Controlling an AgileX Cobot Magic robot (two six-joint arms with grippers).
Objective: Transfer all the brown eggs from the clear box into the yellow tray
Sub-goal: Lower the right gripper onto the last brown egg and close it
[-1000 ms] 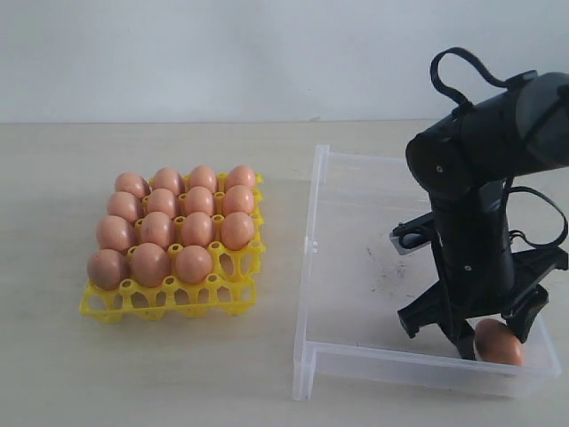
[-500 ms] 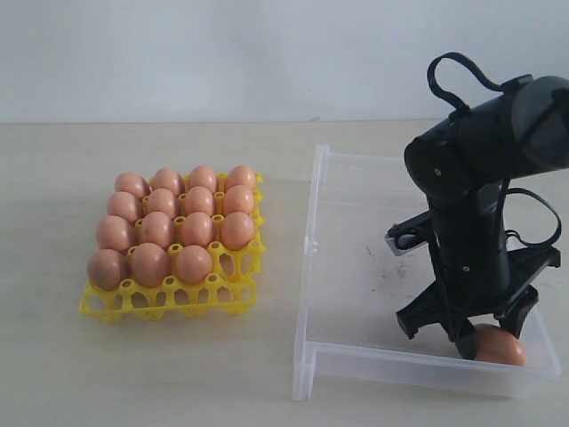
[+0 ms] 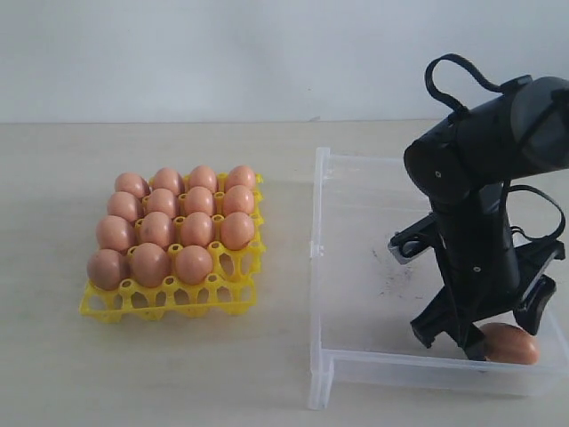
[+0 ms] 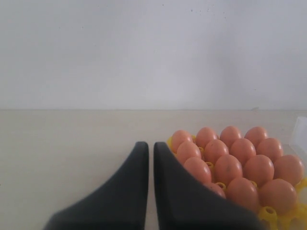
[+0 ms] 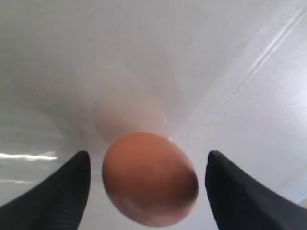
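Note:
One brown egg (image 3: 512, 344) lies on its side in the front right corner of the clear box (image 3: 315, 258). My right gripper (image 3: 489, 343) reaches down into that corner and stands open astride the egg (image 5: 149, 179); in the right wrist view both fingertips (image 5: 76, 179) show a gap to the shell. The yellow tray (image 3: 169, 303) sits left of the box, its cups filled with several brown eggs (image 3: 173, 227) apart from one empty front right cup. In the left wrist view my left gripper (image 4: 147, 145) is shut with nothing in it, beside the tray's eggs (image 4: 240, 160).
Dark scuff marks (image 3: 388, 283) spot the box floor. The right arm's black body and cable loop (image 3: 462, 71) rise over the box's right half. A white wall stands behind the pale table (image 3: 178, 374).
The clear box has slid a little to the right. The right gripper has kept its height and its fingers have spread around the egg, which now lies flatter and further right.

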